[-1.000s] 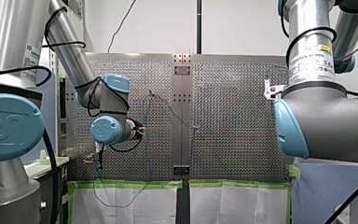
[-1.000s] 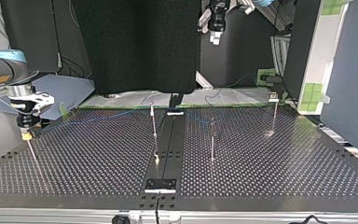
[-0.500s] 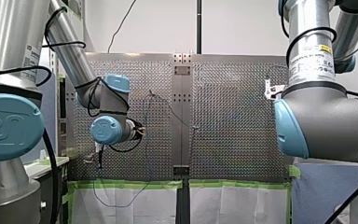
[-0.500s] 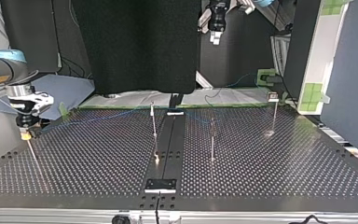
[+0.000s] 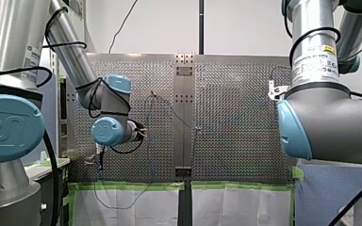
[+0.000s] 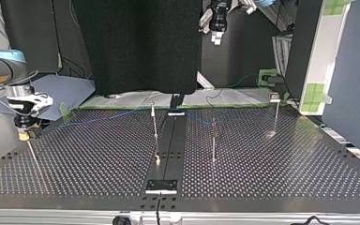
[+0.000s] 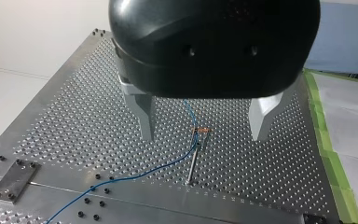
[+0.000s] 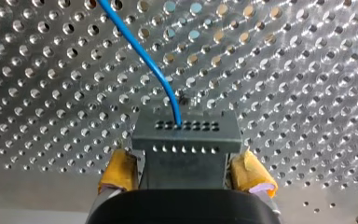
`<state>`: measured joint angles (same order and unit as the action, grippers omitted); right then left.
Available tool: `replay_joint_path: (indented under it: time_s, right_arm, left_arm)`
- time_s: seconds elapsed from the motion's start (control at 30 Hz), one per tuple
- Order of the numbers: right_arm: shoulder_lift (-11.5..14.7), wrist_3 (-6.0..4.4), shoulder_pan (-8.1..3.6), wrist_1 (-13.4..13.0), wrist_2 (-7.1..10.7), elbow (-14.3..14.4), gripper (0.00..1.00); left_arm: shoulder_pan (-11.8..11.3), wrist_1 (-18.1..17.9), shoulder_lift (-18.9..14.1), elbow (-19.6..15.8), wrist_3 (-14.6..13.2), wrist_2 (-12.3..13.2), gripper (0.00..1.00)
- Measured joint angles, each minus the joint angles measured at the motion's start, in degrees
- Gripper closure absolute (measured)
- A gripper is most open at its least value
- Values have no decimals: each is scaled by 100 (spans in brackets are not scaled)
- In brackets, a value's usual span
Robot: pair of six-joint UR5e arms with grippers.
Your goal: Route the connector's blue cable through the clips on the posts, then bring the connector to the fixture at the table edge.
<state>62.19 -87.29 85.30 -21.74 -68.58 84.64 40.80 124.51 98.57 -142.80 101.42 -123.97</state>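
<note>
Yellow pads (image 8: 121, 170) of my right gripper (image 8: 185, 170) pinched the connector (image 8: 186, 137) by its sides near the table (image 6: 98, 164) edge at the top view's left, apparently so its blue cable (image 8: 158, 74) ran unobstructed from the post (image 7: 193, 161) below my spread left gripper (image 7: 203, 125).

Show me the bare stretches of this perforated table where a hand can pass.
Bare: the perforated metal table between the thin post at the top view's left and the central dark rail; also the near right corner past the short metal post. Crowded: the far edge, where the thin blue cable runs, and around my right tool.
</note>
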Motion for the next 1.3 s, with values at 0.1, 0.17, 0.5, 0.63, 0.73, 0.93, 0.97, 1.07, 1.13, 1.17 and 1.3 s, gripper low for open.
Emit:
replay_joint_path:
  time_s: [0.1, 0.17, 0.5, 0.63, 0.73, 0.93, 0.97, 1.07, 1.13, 1.17, 1.3]
  right_arm:
    - [1, 11, -1, 1, -101, 1, 0]
    - [1, 15, -1, 2, -147, 0, 0]
    - [7, 29, -7, 46, -423, -2, 0]
    - [9, 53, -17, 104, -601, -3, 0]
    - [9, 59, -24, 170, -747, -3, 0]
    - [20, 33, -63, 376, -1007, 8, 0]
    - [32, 27, -71, 396, -1048, 21, 0]
    - [124, -28, -94, 370, -1194, 118, 0]
    - [216, -105, -96, 294, -1298, 210, 0]
    - [257, -143, -89, 257, -1342, 251, 0]
    - [448, -328, -28, 72, -1510, 443, 0]
  left_arm:
    - [0, 3, -1, 0, 0, 0, 2]
    - [0, 3, -1, 0, 0, 0, 2]
    - [0, 4, -2, 0, 0, 0, 2]
    - [0, 4, -2, 0, 0, 0, 2]
    - [0, 8, -2, 0, 0, 0, 2]
    - [0, 13, -2, 0, 0, 0, 2]
    - [0, 12, -2, 0, 0, 0, 2]
    - [0, 7, 1, 0, 0, 0, 2]
    - [0, 0, 0, 0, 0, 2, 2]
    - [0, -4, -1, 0, 0, 4, 2]
    - [0, -15, -1, 0, 0, 14, 2]
